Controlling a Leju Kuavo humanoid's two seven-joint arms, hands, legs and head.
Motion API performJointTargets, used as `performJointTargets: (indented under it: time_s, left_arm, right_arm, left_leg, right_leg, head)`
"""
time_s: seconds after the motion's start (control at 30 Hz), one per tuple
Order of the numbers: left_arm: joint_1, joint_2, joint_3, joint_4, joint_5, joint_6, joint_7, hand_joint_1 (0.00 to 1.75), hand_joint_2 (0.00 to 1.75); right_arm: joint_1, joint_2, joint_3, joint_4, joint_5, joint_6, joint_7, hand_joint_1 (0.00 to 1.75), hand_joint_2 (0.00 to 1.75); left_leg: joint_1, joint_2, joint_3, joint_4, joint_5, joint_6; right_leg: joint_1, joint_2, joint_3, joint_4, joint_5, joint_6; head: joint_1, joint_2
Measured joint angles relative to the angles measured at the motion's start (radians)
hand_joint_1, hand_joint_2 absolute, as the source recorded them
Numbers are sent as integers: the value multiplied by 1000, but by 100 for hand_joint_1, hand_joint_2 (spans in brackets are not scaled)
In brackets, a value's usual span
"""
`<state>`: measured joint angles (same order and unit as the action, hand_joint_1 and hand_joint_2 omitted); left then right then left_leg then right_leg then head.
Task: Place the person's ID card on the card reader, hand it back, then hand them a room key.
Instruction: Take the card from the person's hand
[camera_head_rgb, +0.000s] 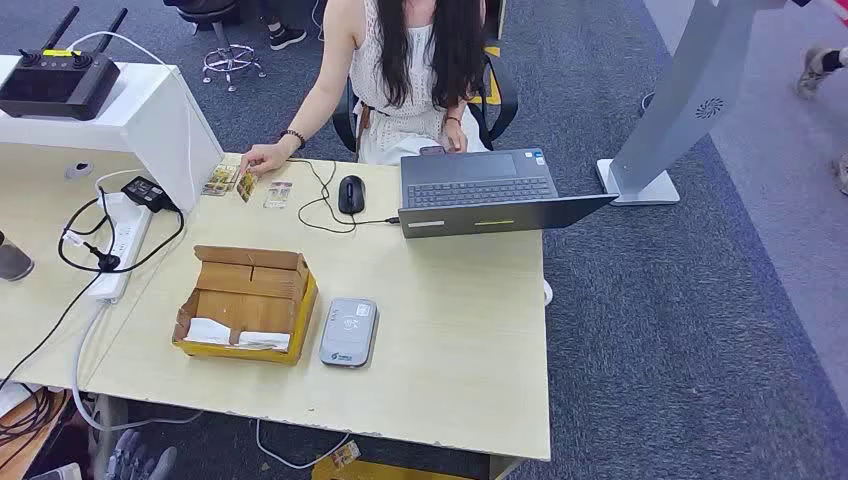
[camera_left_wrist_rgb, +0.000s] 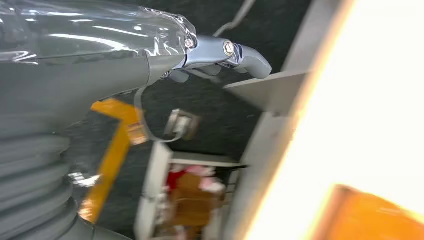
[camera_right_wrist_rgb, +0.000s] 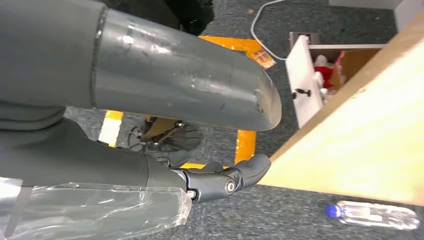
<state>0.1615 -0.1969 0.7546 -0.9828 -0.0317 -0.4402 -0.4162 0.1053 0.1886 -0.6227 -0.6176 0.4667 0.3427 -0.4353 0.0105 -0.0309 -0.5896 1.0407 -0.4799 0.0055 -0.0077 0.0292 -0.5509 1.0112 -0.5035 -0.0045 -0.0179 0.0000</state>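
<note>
Table (camera_head_rgb: 450, 340): cards (camera_head_rgb: 245, 184) by person's hand (camera_head_rgb: 262, 157), far from both empty, loosely curled hands (camera_left_wrist_rgb: 220, 55) (camera_right_wrist_rgb: 220, 182).

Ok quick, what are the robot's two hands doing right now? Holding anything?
Left hand: holding nothing, fingers curled in; open or closed cannot be told.
Right hand: holding nothing, fingers curled in; open or closed cannot be told.

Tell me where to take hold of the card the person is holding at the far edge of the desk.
Pinch the card by its near, free end, coming from the robot's side of the desk: the person's hand holds its far end, tilted up, leaving the near part exposed for the fingers.
</note>
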Motion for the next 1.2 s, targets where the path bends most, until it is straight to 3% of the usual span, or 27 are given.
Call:
performJointTargets:
  time_s: [0.43,0.67,0.87,1.2]
  left_arm:
    - [66,-57,-19,-369,105,-10,-108,0,175]
    - [42,-62,-96,-569,89,30,-157,0,175]
    - [-32,-33,-182,-603,-34,147,-151,0,175]
    - [-184,23,-311,-554,-287,267,-61,0,175]
  right_arm:
    - [-20,47,-174,-54,134,71,-74,0,0]
    - [-46,55,-239,-50,208,86,-110,0,0]
    - [-73,56,-246,-25,242,82,-125,0,0]
    - [-111,56,-246,27,257,65,-131,0,0]
  left_leg:
    - [0,0,0,0,0,0]
    - [0,0,1,0,0,0]
    - [0,0,1,1,1,-1]
    - [0,1,1,1,3,-1]
  right_leg:
    - [0,0,0,0,0,0]
    - [0,0,-1,0,1,0]
    - [0,0,0,0,2,0]
    - [0,1,0,0,3,-1]
  head:
    - [0,0]
    - [0,0]
    - [0,0]
    - [0,0]
